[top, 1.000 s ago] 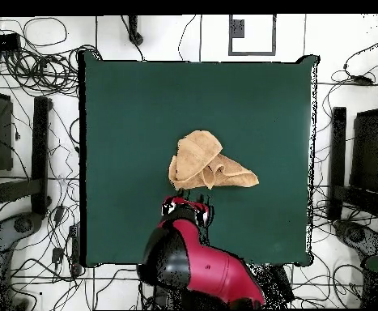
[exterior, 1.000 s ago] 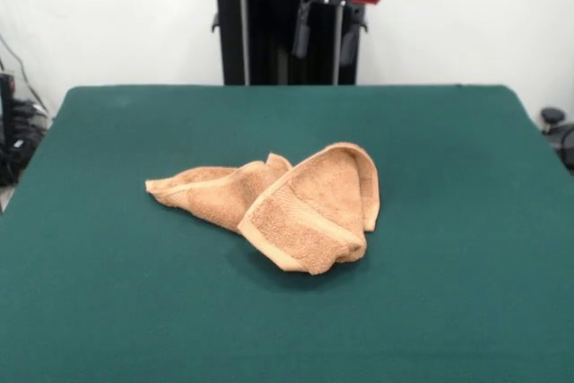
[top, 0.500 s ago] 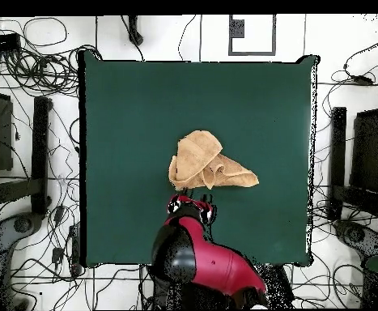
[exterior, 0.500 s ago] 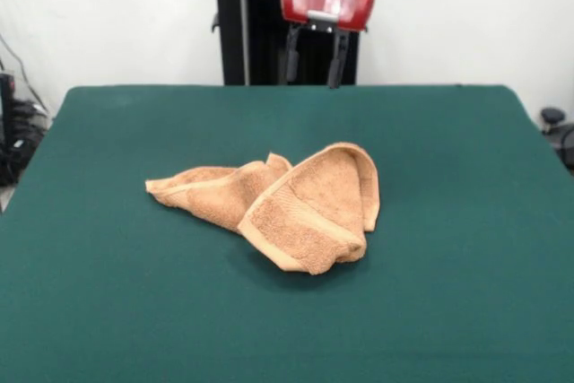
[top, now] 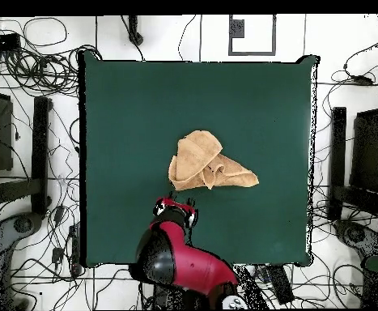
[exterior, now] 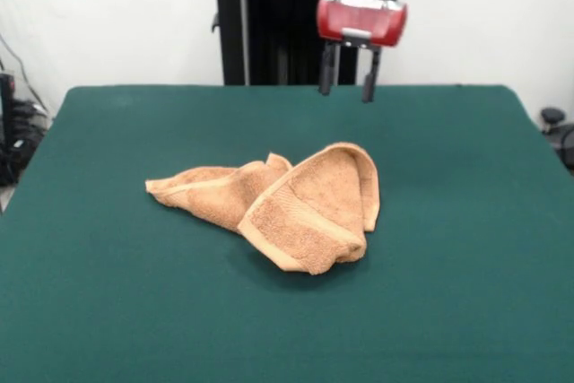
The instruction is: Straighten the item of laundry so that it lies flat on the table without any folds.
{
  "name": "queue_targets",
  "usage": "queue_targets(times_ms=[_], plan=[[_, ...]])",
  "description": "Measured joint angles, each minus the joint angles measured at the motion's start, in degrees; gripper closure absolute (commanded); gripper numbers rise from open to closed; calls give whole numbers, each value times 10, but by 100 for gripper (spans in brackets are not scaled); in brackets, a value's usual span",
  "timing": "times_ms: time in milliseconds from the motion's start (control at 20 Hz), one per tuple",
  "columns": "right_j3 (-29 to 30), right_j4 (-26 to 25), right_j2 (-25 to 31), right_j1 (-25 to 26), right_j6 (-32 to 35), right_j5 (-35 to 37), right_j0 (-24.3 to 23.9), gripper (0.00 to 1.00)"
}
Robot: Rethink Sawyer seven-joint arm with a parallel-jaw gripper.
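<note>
The orange-tan terry towel (exterior: 278,205) lies crumpled and folded over itself near the middle of the dark green table (exterior: 448,293); a woven band runs along its near fold. It also shows in the overhead view (top: 206,167). My gripper (exterior: 346,94) hangs open and empty in the air above the table's far side, beyond the towel and a little right of its centre. In the overhead view the gripper (top: 174,204) sits just below the towel's lower left part, apart from it.
The robot's black pedestal (exterior: 269,33) stands behind the table's far edge. Cables and dark stands (top: 30,154) lie on the floor around the table in the overhead view.
The gripper has come down into view and then shifted to the right in the front view. The towel has not moved.
</note>
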Motion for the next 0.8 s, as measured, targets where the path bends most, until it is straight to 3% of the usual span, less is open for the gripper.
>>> queue_targets(times_ms=[100, 400, 800], plan=[[9, 2, 2, 22, 52, -46, 14, 0], [12, 2, 2, 58, 126, -91, 17, 0], [11, 3, 2, 75, 150, -89, 12, 0]])
